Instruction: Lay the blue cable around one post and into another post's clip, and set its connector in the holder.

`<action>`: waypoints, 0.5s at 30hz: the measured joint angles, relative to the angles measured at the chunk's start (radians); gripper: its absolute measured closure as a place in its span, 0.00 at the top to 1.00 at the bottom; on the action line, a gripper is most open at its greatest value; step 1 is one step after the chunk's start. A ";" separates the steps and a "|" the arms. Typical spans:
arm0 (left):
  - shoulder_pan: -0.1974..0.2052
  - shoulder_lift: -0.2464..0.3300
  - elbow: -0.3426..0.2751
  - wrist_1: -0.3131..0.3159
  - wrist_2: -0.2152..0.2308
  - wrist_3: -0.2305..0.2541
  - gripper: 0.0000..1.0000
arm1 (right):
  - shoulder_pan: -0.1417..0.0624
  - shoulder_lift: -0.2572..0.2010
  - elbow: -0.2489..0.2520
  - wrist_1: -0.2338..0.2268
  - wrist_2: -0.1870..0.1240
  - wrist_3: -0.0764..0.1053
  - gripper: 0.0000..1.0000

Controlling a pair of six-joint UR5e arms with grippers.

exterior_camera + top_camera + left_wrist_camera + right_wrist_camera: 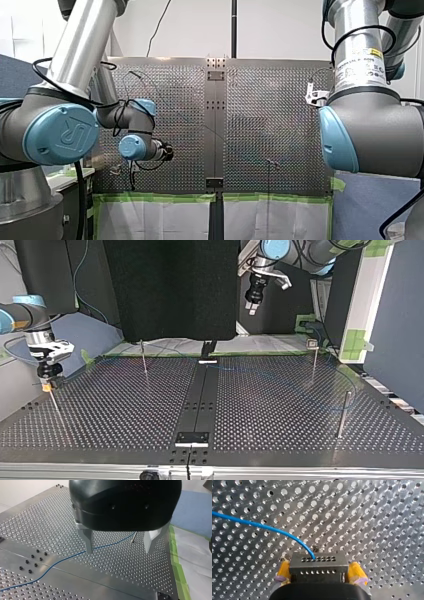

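— While my right hand (319,567) is clamping the connector (319,561) between its yellow pads (283,571), where is the blue cable (262,526) going?

— It is coming out of the connector's face and curving away over the perforated table (374,517); in the top view that hand is hanging low at the view's left, just by the top of a thin post (56,407).

— And what is my left hand (118,551) doing?

— It is hovering above the table with its metal fingers (87,541) standing well apart; in the top view it is hanging high by the far edge, well apart from my right hand.

— Is the cable reaching that side too?

— Yes — in the left wrist view it is lying flat on the table; it is passing beneath one fingertip and running on toward a slim post (134,537) ahead of the hand; whether it is touching that post, I cannot tell. In the top view it is showing only faintly, sweeping in a wide curve across the table's right half.
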 joint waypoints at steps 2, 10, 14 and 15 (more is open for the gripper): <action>0.000 0.000 0.000 0.000 0.000 0.000 1.00 | 0.000 0.000 0.000 0.000 0.006 0.000 1.00; 0.000 0.000 0.000 0.000 0.000 0.000 1.00 | 0.001 0.000 0.000 0.001 0.028 -0.001 1.00; 0.000 0.000 0.000 0.000 -0.001 0.000 1.00 | 0.001 0.000 0.000 0.001 0.040 -0.001 1.00; 0.000 0.000 0.000 0.000 -0.001 0.000 1.00 | 0.001 0.000 0.000 0.001 0.042 -0.002 1.00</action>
